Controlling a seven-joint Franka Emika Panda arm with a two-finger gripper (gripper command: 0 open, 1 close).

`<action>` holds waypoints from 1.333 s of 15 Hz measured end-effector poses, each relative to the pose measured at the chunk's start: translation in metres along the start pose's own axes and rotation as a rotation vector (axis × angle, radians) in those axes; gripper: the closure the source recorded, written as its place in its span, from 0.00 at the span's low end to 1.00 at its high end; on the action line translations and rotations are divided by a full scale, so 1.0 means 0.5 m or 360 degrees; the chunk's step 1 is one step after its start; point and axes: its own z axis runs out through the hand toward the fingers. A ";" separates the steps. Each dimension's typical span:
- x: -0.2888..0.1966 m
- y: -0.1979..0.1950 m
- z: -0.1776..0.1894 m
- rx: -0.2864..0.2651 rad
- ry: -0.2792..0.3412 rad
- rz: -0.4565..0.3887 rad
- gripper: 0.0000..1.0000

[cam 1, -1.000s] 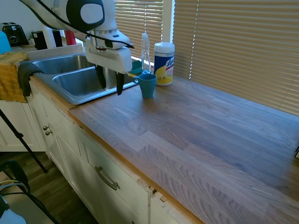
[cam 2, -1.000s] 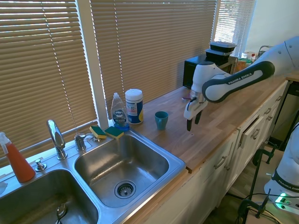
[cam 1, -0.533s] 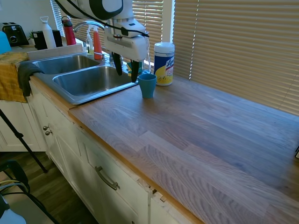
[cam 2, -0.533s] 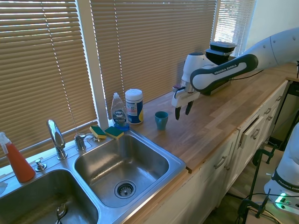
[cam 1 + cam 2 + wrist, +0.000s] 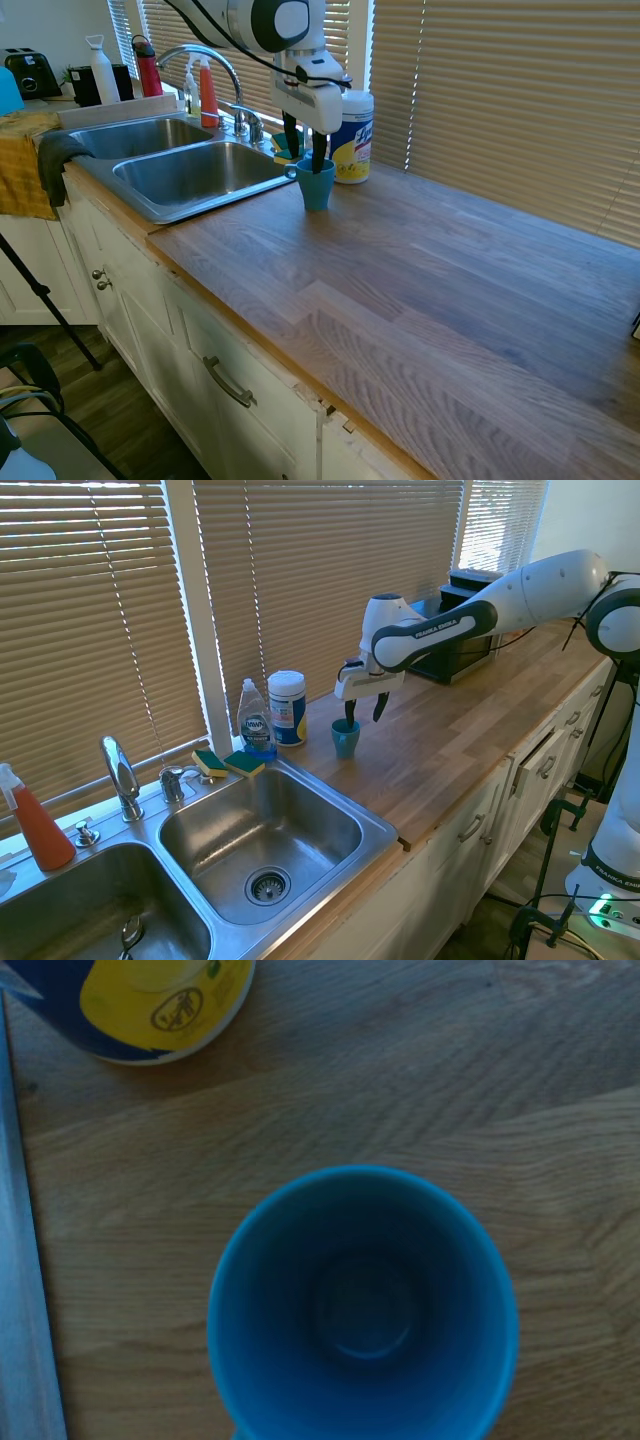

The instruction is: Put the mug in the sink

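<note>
Gripper (image 5: 305, 152) directly above the upright mug (image 5: 317, 184)
Fingers spread apart, holding nothing; tips at the rim; the sink (image 5: 150, 205) lies beside, past the counter edge.

A white cylindrical wipes canister with a yellow label (image 5: 351, 135) stands on the wooden bench (image 5: 430, 290) beside a slim clear bottle of blue liquid (image 5: 256, 723); two sponges (image 5: 228, 763), seemingly yellow-and-green, lie nearby.

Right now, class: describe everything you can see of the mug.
The mug is small, plain teal-blue, glossy like ceramic, with one side handle pointing toward the sink. It stands upright and empty on the wooden counter, near the sink's edge and in front of the canister, apart from it. The open claw hangs at its rim; contact cannot be told.
</note>
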 end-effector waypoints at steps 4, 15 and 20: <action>0.032 -0.040 0.045 -0.0036 -0.0008 0.0075 0.00; 0.067 -0.076 0.136 -0.0105 -0.0119 0.0142 1.00; 0.077 -0.073 0.151 -0.0108 -0.0148 0.0118 1.00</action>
